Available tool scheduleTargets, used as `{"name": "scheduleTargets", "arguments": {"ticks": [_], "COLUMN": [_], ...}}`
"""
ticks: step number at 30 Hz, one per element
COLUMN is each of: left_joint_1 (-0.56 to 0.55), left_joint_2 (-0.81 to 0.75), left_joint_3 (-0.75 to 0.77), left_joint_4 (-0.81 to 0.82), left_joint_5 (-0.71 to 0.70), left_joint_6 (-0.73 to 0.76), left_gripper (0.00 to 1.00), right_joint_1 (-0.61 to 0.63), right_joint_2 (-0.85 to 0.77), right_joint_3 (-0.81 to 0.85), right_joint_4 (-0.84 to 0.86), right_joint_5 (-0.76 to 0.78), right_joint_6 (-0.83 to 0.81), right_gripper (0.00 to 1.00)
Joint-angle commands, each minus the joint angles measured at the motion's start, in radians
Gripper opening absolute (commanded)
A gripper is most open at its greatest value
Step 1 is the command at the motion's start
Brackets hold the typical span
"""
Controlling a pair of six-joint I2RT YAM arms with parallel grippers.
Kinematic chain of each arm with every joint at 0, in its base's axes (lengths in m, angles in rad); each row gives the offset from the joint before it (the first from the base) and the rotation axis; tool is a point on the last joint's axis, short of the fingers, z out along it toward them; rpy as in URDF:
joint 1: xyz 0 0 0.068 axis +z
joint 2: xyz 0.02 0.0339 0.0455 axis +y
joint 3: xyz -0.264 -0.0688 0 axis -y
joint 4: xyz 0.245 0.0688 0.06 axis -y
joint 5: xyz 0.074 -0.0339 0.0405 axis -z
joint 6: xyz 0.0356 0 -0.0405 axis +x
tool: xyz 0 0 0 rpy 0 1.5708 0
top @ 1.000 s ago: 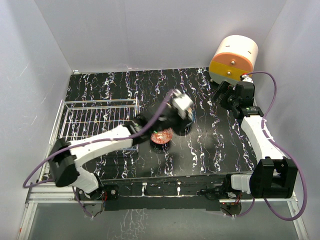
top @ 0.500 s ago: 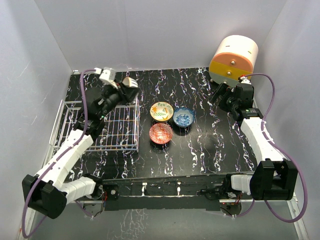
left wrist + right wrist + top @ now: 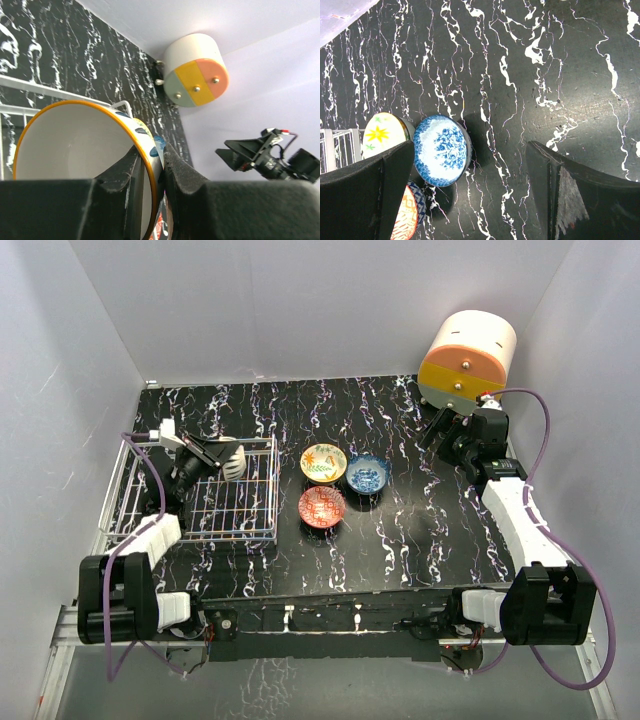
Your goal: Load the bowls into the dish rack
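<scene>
My left gripper [image 3: 222, 454] is shut on the rim of a white bowl [image 3: 231, 460] with an orange edge [image 3: 75, 145], held on its side over the white wire dish rack [image 3: 255, 525]. A rack wire [image 3: 45, 90] shows behind the bowl in the left wrist view. Three bowls stand on the black table right of the rack: yellow-floral [image 3: 323, 462], blue [image 3: 368, 474] and red [image 3: 322, 507]. My right gripper [image 3: 442, 430] is open and empty at the back right, apart from them. In the right wrist view the blue bowl [image 3: 441, 149], yellow-floral bowl [image 3: 382, 136] and red bowl [image 3: 406, 217] lie by the left finger.
A cream-and-orange cylindrical drawer unit [image 3: 467, 360] stands at the back right corner, just behind my right gripper; it also shows in the left wrist view [image 3: 196, 70]. White walls close the table on three sides. The rack sits against the left wall.
</scene>
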Motion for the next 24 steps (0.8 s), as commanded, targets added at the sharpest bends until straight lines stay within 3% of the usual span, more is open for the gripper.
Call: {"name": "scheduleTargets", "arguments": {"ticks": [1, 7, 24], "left_joint_1": [0.007, 0.007, 0.007], "left_joint_2": [0.071, 0.231, 0.585], "left_joint_3": [-0.069, -0.095, -0.127], "left_joint_4": [0.382, 0.649, 0.994], "left_joint_5": [0.03, 0.012, 0.016], "left_joint_6": [-0.204, -0.322, -0.453], "left_gripper": [0.0, 0.0, 0.0], "right_joint_1": [-0.003, -0.003, -0.003], "right_joint_2": [-0.032, -0.03, -0.006], "right_joint_3": [0.001, 0.008, 0.014], "right_joint_4": [0.047, 0.046, 0.046], "right_joint_5": [-0.001, 0.002, 0.02], "right_joint_6": [-0.003, -0.005, -0.013], "right_gripper": [0.96, 0.96, 0.96]}}
